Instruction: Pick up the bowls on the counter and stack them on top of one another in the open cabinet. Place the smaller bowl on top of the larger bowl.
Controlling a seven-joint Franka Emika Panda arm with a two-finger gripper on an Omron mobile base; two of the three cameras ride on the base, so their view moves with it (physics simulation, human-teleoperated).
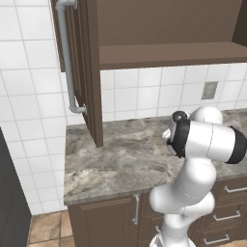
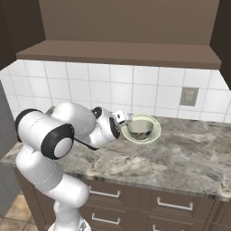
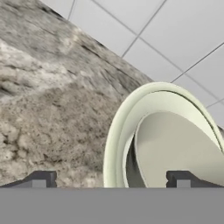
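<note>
gripper (image 3: 110,179) jaws wide open, empty; smaller bowl (image 2: 140,129) nested in larger bowl (image 2: 153,135) at its 3 o'clock on counter (image 2: 189,153)

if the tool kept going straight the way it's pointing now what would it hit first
Most likely the larger bowl: its cream rim lies between the open tool's fingertips. One tip sits over the counter, the other over the smaller bowl already nested inside. Depth is hard to judge.

Two bowls, the smaller bowl (image 2: 139,129) nested in the larger bowl (image 2: 154,134).
</note>
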